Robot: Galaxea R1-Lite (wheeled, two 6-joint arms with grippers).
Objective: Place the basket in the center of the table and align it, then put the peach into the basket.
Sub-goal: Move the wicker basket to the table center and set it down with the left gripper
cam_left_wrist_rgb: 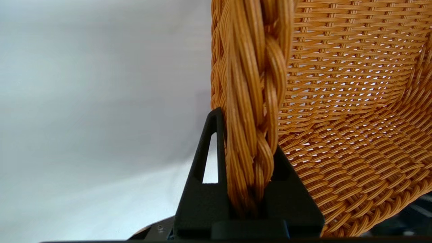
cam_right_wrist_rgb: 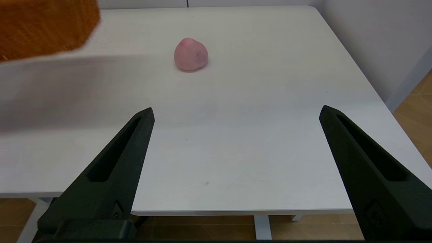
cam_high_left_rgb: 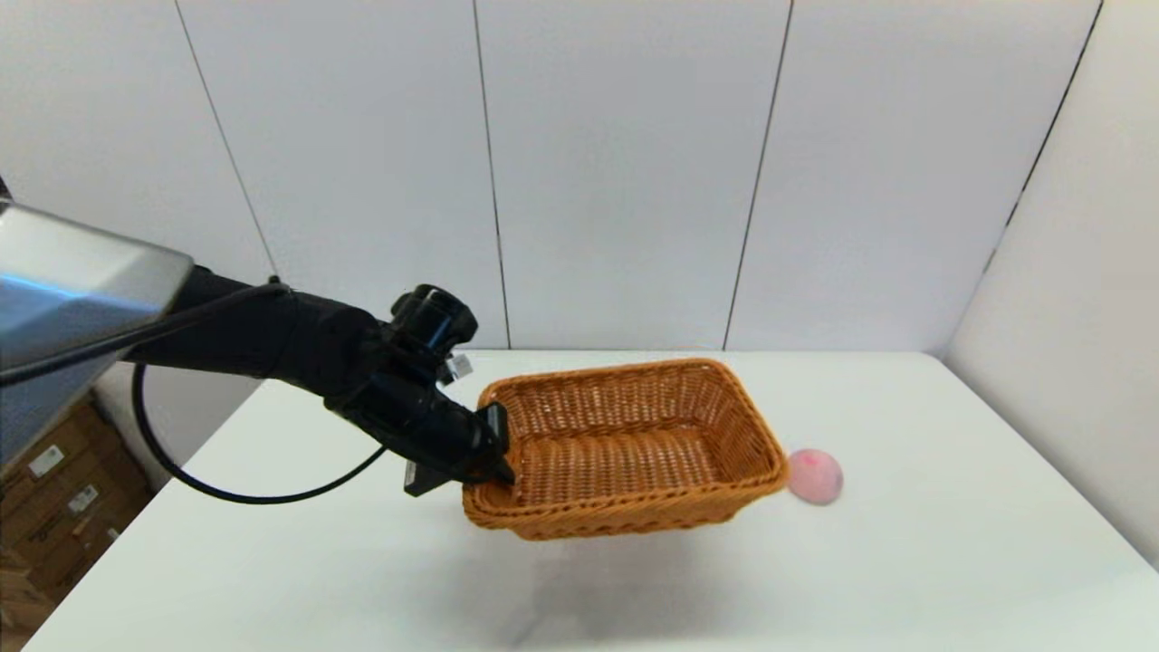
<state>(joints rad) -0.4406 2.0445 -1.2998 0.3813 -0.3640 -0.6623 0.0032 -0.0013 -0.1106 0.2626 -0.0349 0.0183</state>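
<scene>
The orange-brown wicker basket hangs above the white table, tilted, with its shadow on the tabletop below it. My left gripper is shut on the braided rim of the basket's left end, one finger outside and one inside. The pale pink peach lies on the table just right of the basket, and in the right wrist view the peach sits well ahead of my right gripper. That gripper is open, holds nothing, and hovers off the table's near edge, out of the head view.
White wall panels stand behind the table and along its right side. Cardboard boxes sit on the floor to the left. A black cable loops under the left arm. The table's near edge shows with wooden floor below.
</scene>
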